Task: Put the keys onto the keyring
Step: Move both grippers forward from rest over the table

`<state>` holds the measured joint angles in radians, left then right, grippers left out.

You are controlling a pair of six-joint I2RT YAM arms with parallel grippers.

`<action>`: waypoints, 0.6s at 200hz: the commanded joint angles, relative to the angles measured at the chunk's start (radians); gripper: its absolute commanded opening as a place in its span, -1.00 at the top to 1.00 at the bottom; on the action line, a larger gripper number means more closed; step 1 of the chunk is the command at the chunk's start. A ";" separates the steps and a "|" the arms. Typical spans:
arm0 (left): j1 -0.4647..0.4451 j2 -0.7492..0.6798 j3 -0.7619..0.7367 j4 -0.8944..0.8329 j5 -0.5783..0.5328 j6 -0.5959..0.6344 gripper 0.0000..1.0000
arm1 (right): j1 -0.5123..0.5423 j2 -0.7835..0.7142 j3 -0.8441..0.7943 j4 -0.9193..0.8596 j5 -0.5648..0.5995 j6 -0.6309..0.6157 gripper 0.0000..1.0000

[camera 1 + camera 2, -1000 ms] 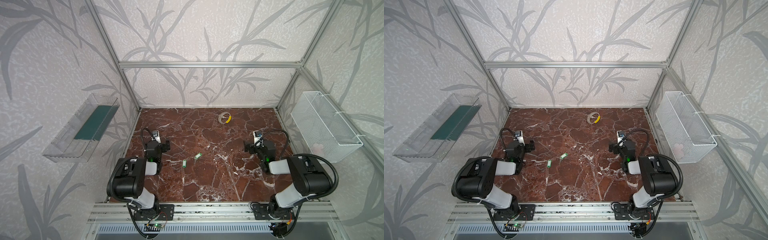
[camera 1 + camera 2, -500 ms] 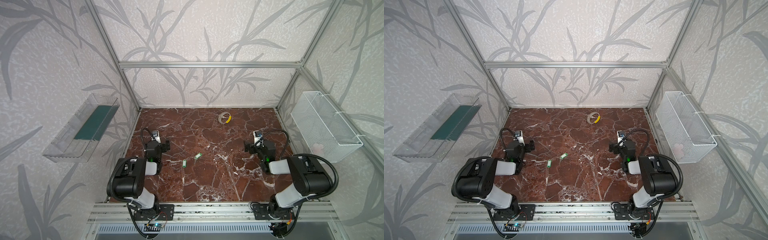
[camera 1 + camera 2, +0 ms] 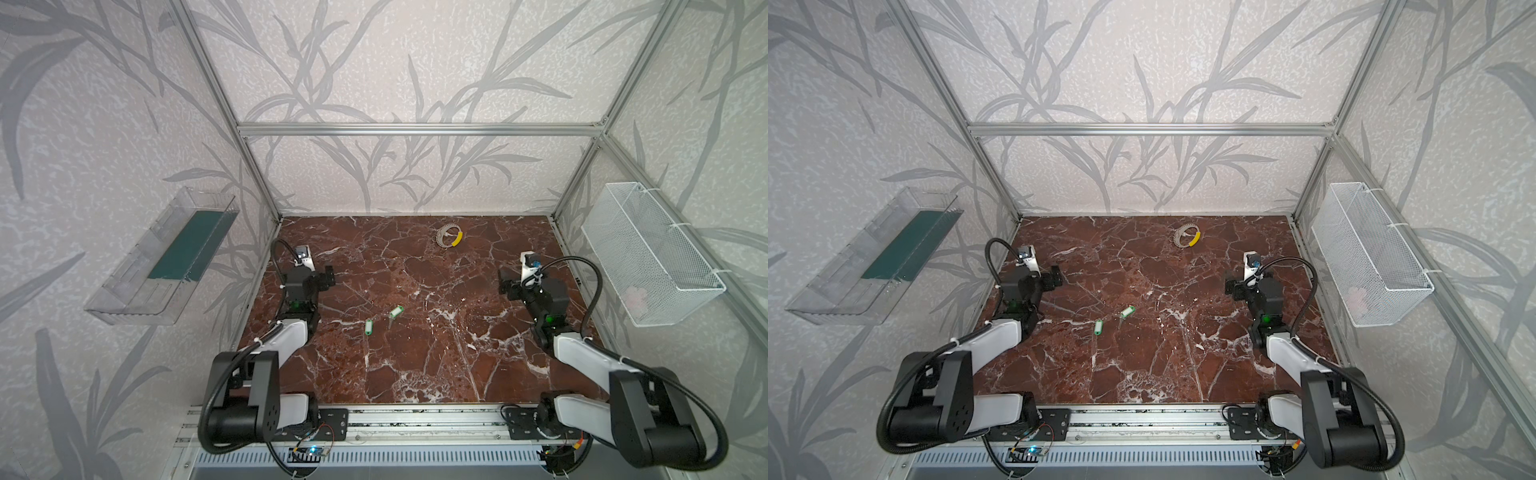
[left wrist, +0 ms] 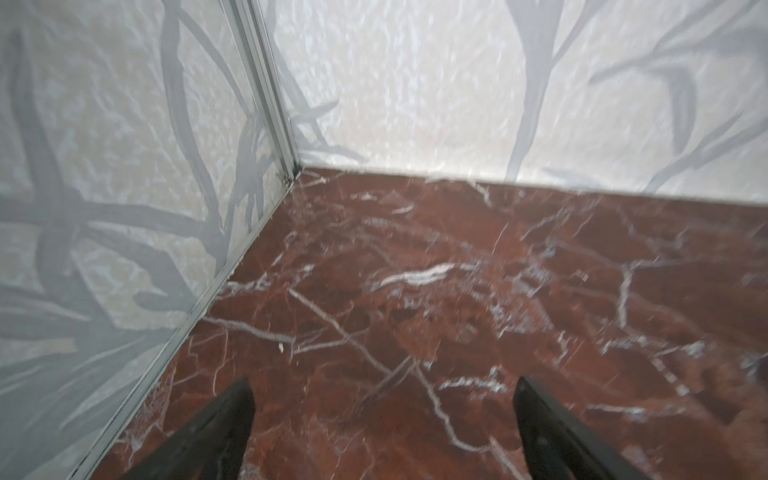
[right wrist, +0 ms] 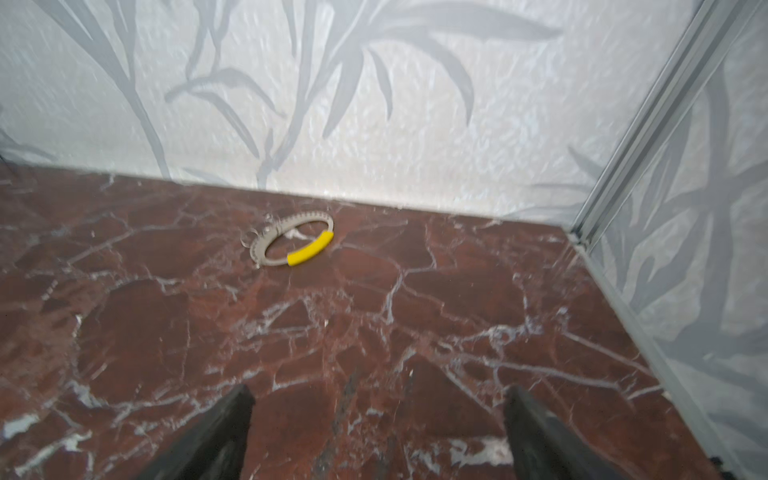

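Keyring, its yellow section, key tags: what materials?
Keyring: likely metal, judging by the flat, dull-grey perforated band.
Sleeve: plastic or rubber, going by its uniform matte yellow.
Tags: probably plastic, with green rims and white inserts, but too small to confirm.

keys [image 3: 397, 311] too small for detail, keyring [image 5: 310, 248] blurred, left claw fingers [image 4: 216, 436] cropped

Both top views look down from high at the front, far off, and see the whole red table [image 3: 415, 353] and the back wall [image 3: 415, 174]. The left wrist camera [image 3: 303, 254] sits low, close to the table, facing the back left corner. The right wrist camera [image 3: 528, 262], also low, faces the back wall and the ring [image 5: 309, 250], seen upper middle in both top views.
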<state>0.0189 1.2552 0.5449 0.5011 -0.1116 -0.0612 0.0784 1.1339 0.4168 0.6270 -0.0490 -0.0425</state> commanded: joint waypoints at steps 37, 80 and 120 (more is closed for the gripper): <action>-0.119 -0.243 0.168 -0.672 0.058 -0.224 -0.57 | 0.153 -0.226 0.207 -0.714 -0.008 0.052 -0.51; -0.329 -0.255 0.221 -0.902 0.046 -0.452 0.02 | 0.351 -0.220 0.269 -0.914 0.020 0.144 -0.15; -0.524 -0.138 0.259 -0.965 -0.015 -0.579 0.19 | 0.464 -0.162 0.266 -0.962 0.036 0.193 0.12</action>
<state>-0.4343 1.0569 0.7601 -0.3496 -0.0814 -0.4969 0.5083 0.9520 0.6678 -0.2447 -0.0288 0.0937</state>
